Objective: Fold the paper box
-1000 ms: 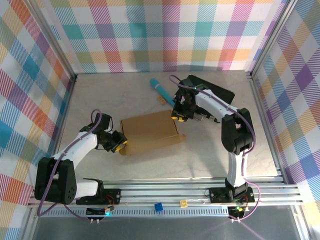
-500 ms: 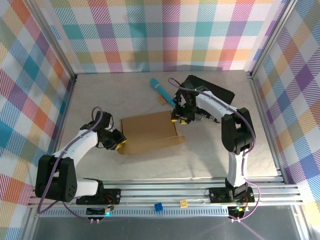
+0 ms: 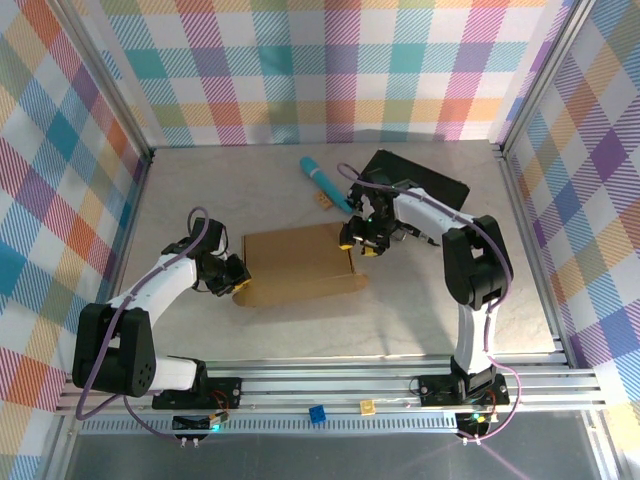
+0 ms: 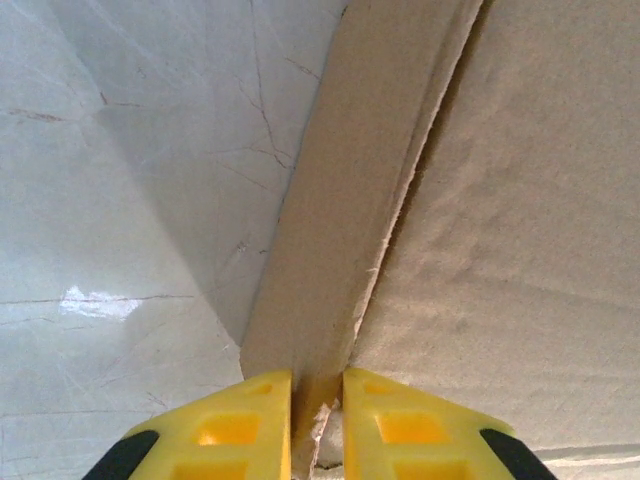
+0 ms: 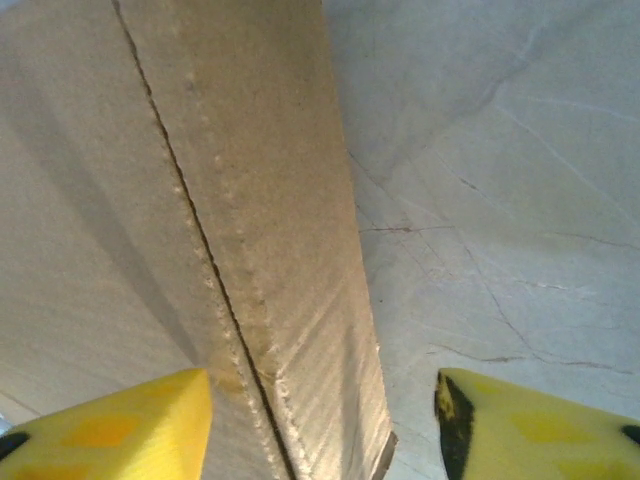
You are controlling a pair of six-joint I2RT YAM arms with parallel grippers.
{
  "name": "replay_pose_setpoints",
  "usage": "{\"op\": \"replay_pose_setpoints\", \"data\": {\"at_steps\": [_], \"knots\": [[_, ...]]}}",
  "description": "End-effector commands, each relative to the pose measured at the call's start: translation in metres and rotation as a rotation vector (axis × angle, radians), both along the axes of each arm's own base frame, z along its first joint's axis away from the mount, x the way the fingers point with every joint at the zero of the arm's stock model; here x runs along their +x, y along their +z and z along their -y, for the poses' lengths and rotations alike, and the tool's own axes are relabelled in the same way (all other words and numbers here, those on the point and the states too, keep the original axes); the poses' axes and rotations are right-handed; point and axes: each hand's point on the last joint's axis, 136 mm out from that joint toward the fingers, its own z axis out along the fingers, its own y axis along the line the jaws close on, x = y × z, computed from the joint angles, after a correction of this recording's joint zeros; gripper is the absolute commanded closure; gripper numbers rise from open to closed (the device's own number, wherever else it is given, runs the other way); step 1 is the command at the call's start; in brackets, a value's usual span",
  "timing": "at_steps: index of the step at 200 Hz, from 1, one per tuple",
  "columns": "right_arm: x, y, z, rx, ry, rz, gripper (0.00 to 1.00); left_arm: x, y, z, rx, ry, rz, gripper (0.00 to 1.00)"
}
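Brown box [image 3: 298, 262] sits in the middle of the table [image 3: 200, 335], between both arms. Its left edge is pinched tight by the left gripper [image 4: 317, 380]; the right gripper [image 5: 322, 388] is spread wide over the right edge, not gripping.

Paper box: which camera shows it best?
Top external: the whole paper box on the table, a tool at each end. Left wrist: one flap edge, pinched in the left tool. Right wrist: a creased edge strip between the fingers of the open right tool.
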Motion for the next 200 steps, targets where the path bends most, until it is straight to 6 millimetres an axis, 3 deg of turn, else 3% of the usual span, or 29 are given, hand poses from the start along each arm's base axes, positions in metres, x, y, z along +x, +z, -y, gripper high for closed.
{"op": "replay_pose_setpoints", "data": {"at_steps": [1,86,125,141,168,200], "knots": [[0.006,0.031,-0.008,0.168,0.026,0.069,0.33,-0.019,-0.019,-0.022,0.122,-0.020,-0.082,0.83],[-0.004,0.042,-0.038,0.575,0.129,0.047,0.21,-0.020,-0.025,-0.033,0.097,-0.013,-0.094,0.86],[0.000,0.064,-0.048,0.694,0.136,0.106,0.16,-0.020,-0.026,-0.032,0.091,-0.017,-0.094,0.86],[-0.001,0.059,-0.049,0.685,0.141,0.088,0.15,-0.022,-0.028,-0.033,0.096,-0.018,-0.100,0.86],[-0.004,0.033,-0.043,0.600,0.134,0.045,0.15,-0.025,-0.031,-0.037,0.105,-0.016,-0.109,0.87],[-0.005,0.033,-0.050,0.620,0.165,0.045,0.15,-0.025,-0.030,-0.037,0.096,-0.017,-0.105,0.87]]}}
